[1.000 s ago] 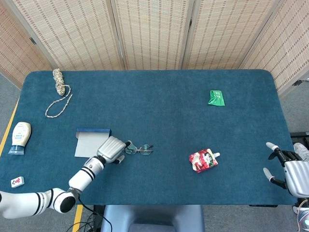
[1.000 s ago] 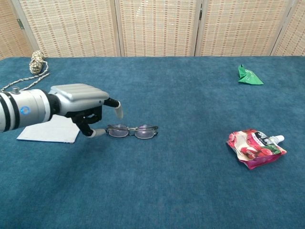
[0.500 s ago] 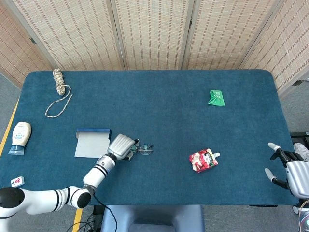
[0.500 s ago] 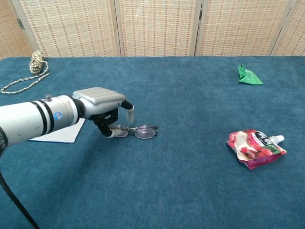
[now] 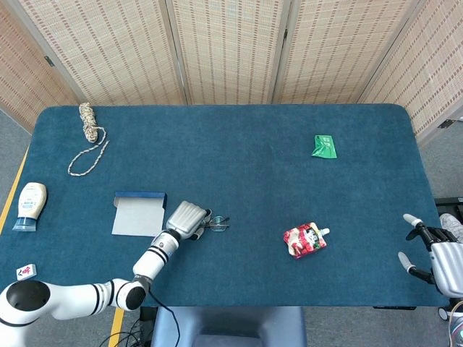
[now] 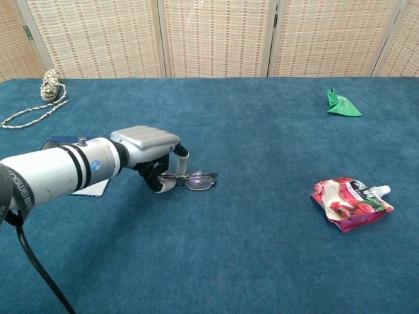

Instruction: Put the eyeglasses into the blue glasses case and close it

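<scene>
The eyeglasses (image 6: 188,180) are pinched at one end by the left hand (image 6: 152,159), so they could be dropped if lifted crookedly.

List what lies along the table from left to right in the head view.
Bottle → rope → glasses case → left hand → eyeglasses → red pouch → green packet → right hand.

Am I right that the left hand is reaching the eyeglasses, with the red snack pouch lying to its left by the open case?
Not quite: the red snack pouch lies far to the right of the left hand, away from the open case, as the head view shows. The hand's fingers are at the eyeglasses.
</scene>
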Tool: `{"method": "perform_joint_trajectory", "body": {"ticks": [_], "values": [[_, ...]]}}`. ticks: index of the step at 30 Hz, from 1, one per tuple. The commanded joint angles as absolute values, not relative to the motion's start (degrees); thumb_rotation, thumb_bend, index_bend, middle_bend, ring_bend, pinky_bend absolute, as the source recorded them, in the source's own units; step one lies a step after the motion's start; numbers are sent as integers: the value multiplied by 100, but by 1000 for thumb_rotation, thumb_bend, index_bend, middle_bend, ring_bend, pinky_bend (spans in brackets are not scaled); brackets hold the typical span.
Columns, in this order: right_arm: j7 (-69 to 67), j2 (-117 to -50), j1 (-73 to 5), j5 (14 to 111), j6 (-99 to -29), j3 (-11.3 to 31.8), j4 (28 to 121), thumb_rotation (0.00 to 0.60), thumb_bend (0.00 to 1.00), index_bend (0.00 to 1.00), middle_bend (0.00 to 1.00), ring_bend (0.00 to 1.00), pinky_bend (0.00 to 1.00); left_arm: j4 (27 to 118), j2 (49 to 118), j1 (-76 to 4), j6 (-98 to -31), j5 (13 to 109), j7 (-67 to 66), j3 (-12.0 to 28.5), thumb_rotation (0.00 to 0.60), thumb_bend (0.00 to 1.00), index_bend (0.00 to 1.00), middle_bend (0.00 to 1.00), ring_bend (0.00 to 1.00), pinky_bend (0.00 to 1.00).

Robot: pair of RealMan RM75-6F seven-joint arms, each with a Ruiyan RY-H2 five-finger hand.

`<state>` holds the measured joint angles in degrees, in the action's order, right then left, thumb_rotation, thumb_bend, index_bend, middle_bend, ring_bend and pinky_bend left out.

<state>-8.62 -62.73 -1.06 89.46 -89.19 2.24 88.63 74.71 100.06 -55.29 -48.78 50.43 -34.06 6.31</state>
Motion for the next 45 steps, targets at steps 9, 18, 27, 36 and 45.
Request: {"method": "perform_joint_trajectory", "body": {"ticks": [9,18,27,36,45], "values": [[-918,-6289,-89,8903,-8892,221,8808,600,294,168,458,380,296,7159,10232,-5517,-5024,5232,-3514,617,600,427,542,951,966,1000],[-935,-6301,-103,8911,-8878,230,8789,600,294,168,458,380,296,7241,10149,-5400,-5052,5424,-3329,620,600,427,617,972,977,1000],[-920,-6293,-105,8933,-8895,236,8812,600,293,168,458,380,296,7765,9758,-5126,-5274,5874,-3031,495,600,429,655,979,980,1000],[-860,-6293,-158,8973,-8854,247,8868,600,294,169,458,380,296,8463,8942,-4741,-5548,6308,-2572,368,600,429,659,979,980,1000],[-773,-6293,-204,8994,-8809,250,8932,600,294,169,465,380,296,8205,8348,-4306,-5589,6483,-2027,181,600,429,661,979,980,1000]]}}
